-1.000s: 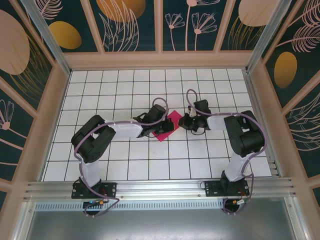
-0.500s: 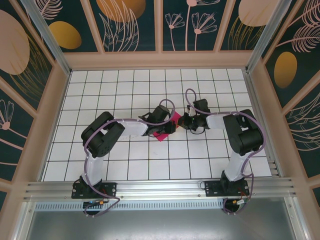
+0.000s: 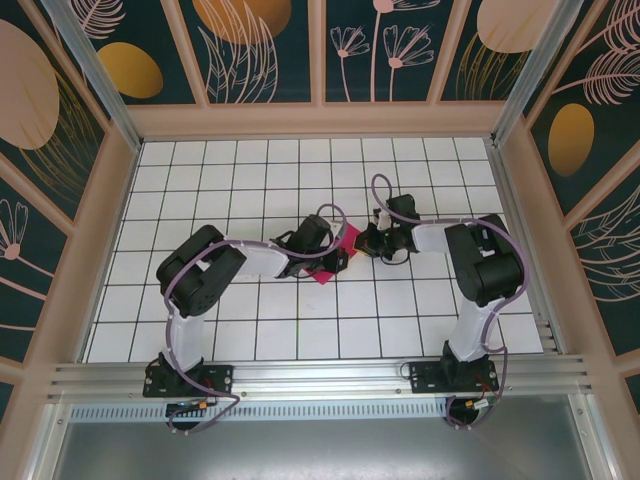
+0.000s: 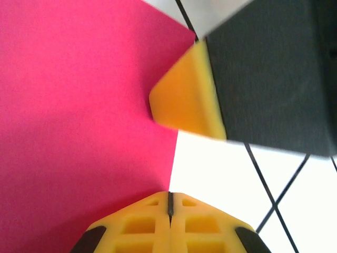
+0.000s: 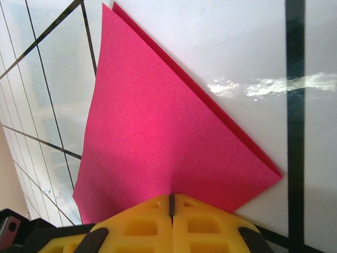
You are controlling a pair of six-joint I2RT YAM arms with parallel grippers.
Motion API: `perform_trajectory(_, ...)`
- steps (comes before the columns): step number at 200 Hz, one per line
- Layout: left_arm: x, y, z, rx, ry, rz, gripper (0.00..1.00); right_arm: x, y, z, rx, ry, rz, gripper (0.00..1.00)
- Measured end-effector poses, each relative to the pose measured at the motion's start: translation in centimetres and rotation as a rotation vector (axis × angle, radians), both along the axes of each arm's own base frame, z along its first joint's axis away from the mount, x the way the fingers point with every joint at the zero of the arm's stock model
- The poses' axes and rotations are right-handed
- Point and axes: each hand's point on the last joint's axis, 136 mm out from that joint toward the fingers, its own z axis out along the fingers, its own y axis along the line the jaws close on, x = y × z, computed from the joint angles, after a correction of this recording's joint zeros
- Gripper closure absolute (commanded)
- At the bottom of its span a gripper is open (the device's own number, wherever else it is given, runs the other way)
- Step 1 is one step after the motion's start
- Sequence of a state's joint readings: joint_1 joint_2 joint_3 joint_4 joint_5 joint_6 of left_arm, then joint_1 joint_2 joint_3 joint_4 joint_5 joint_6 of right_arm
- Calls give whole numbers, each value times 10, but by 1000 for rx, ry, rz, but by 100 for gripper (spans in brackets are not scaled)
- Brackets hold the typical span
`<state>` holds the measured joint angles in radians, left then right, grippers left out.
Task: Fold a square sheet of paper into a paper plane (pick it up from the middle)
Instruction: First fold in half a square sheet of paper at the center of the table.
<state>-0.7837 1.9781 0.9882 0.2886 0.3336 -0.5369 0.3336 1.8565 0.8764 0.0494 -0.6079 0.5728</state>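
The left gripper [image 4: 170, 199] now covers more pink paper [image 5: 158, 132]. It and the right gripper [image 5: 171, 199] are shut, maybe pressing a fold.

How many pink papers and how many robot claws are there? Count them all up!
Pink paper: 1
Robot claws: 2, the left claw and the right claw
Total: 3

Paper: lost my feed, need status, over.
Left gripper shut, right gripper shut, tips at paper edge. Paper folded double, flat on table. Grippers crowd each other.
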Motion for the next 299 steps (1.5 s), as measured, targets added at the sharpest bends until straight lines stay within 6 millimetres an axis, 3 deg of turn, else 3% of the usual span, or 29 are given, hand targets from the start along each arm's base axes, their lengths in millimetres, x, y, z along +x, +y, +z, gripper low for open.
perform_trajectory(44, -22, 9, 1, -14, 5, -81, 100, 0, 1, -1, 12, 11, 7, 100)
perform_trajectory(87, -26, 18, 0, -11, -10, -104, 100, 0, 1, 0, 14, 10, 11, 100)
perform_trajectory(142, -32, 44, -1, -43, -36, -89, 100, 1, 2, -1, 16, 11, 16, 100)
perform_trajectory(208, -47, 57, 0, -78, -39, -100, 100, 1, 4, -1, 19, 18, 26, 100)
perform_trajectory(299, -56, 80, 3, 5, 29, -15, 97, 7, 9, 3, -50, -5, 52, 100)
